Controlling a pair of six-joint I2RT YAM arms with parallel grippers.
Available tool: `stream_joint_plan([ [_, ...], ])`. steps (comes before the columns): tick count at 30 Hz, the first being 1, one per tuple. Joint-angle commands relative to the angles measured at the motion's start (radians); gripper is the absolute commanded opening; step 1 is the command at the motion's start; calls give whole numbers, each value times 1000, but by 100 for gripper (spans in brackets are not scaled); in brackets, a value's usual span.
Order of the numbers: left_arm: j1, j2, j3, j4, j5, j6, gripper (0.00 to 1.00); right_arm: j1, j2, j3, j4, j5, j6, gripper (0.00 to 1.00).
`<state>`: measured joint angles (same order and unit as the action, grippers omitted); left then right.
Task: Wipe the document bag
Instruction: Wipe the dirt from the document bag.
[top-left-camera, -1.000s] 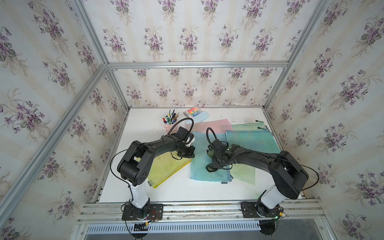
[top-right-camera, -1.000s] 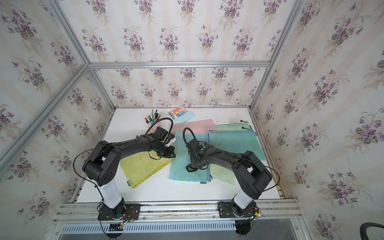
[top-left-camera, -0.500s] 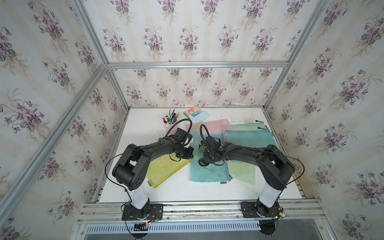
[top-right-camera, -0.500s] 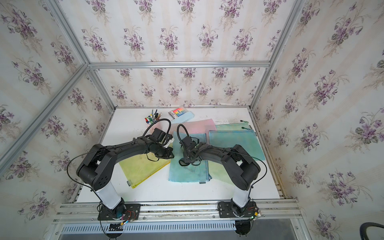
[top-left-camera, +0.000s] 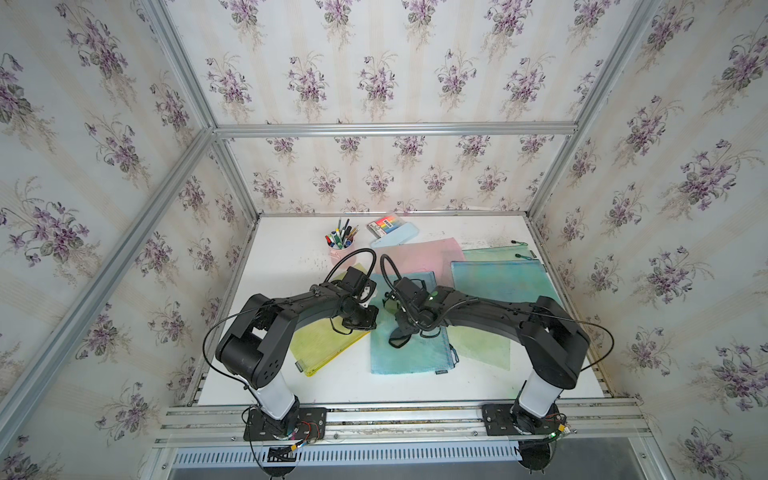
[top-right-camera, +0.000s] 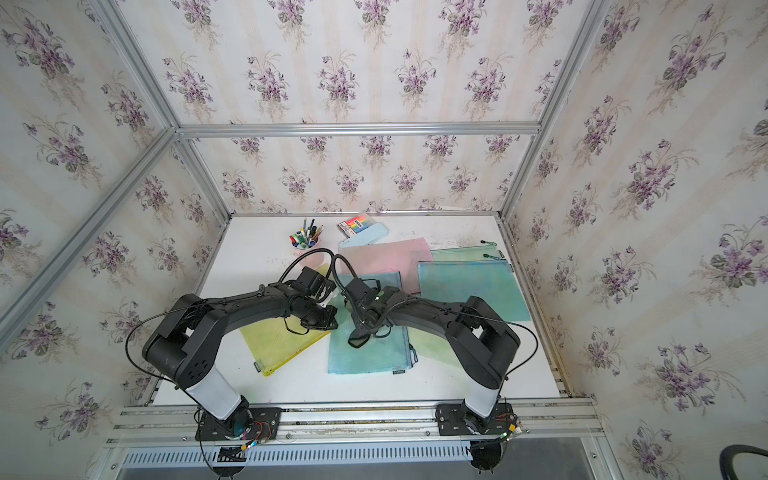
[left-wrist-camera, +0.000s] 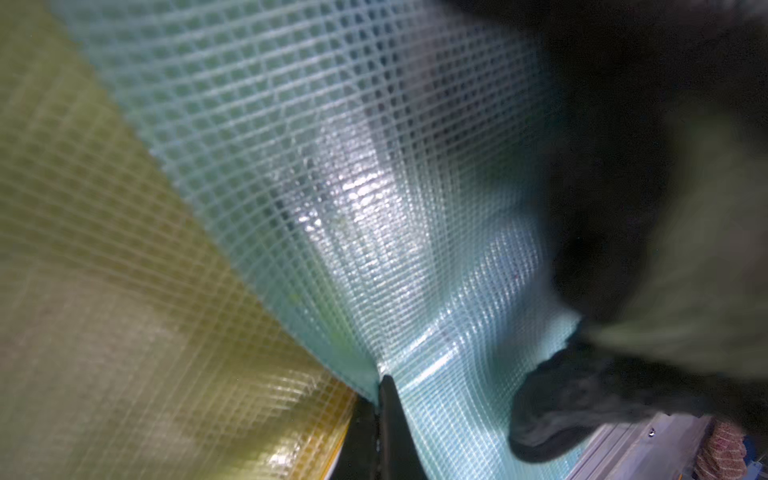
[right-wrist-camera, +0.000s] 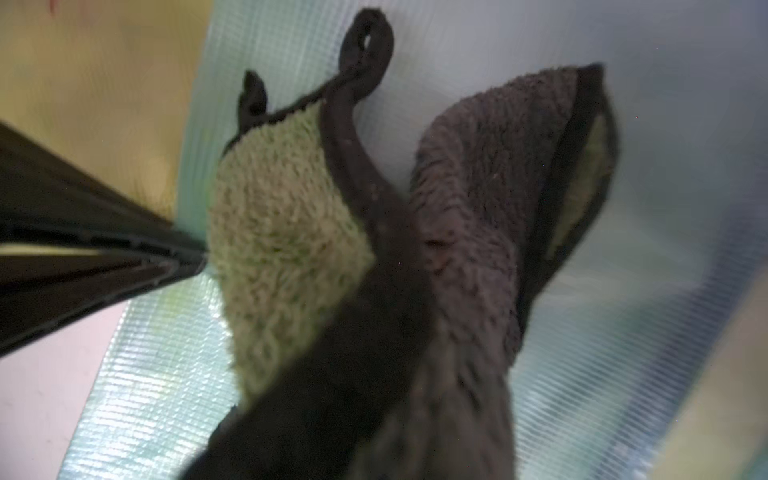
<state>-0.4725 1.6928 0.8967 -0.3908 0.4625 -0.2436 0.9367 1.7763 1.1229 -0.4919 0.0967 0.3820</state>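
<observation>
The document bag is a blue mesh pouch lying flat in the middle of the table, seen in both top views. My left gripper is shut, pinching the bag's left edge where it overlaps a yellow bag. My right gripper is shut on a dark cloth with a green side, which covers its jaws. The cloth rests on the bag, close to the left fingers, and its dark tail trails toward the front.
A pink bag, a teal bag and pale green bags overlap behind and right of the blue one. A pink pen cup and a crayon box on a blue case stand at the back.
My right gripper has dragged the cloth leftward across the blue bag, ending next to the left gripper. The left gripper has kept its hold and moved a little left and toward the front, shifting the bag with it.
</observation>
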Motion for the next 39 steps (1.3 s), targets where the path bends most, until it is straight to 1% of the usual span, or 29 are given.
stream_joint_plan([
  [1, 1, -14, 6, -29, -14, 29, 0, 18, 65, -28, 32, -34, 10, 9],
  [4, 7, -31, -10, -33, -20, 39, 0, 13, 58, -111, 34, -2, 62, 9],
  [9, 33, -52, -28, -49, -14, 66, 0, -37, -61, -283, 4, 7, 123, 9],
  [11, 42, -63, -35, -48, -6, 79, 0, -67, -99, -312, -34, 17, 127, 9],
  [13, 44, -60, -34, -46, 7, 94, 0, -90, -127, -290, -63, 21, 112, 9],
  [16, 43, -40, -22, -49, 22, 99, 0, -91, -113, -161, -87, 21, 83, 9],
  [18, 42, -27, -16, -48, 26, 99, 0, -86, -81, -61, -71, 0, 74, 9],
  [23, 41, -17, -11, -36, 23, 92, 0, -83, 52, 80, 23, -34, 38, 10],
  [26, 41, -16, -8, -26, 20, 80, 0, -83, 115, 72, 71, -54, 22, 10],
  [28, 41, -16, -4, -26, 19, 76, 0, -82, 133, 56, 19, -3, 9, 9],
  [30, 40, -15, -1, -23, 19, 71, 0, -108, 90, 7, -38, 89, -9, 9],
  [32, 41, -10, 5, -29, 21, 70, 0, -178, 5, -40, -52, 113, -12, 9],
  [34, 41, -7, 14, -37, 26, 71, 0, -245, -71, -53, -37, 92, -17, 9],
  [35, 40, -7, 15, -37, 28, 69, 0, -258, -90, -39, -19, 78, -29, 10],
  [37, 40, -7, 17, -35, 31, 69, 0, -251, -68, 23, 2, 33, -43, 10],
  [39, 40, -1, 24, -34, 38, 67, 0, -219, 9, 108, 47, -40, -36, 10],
])
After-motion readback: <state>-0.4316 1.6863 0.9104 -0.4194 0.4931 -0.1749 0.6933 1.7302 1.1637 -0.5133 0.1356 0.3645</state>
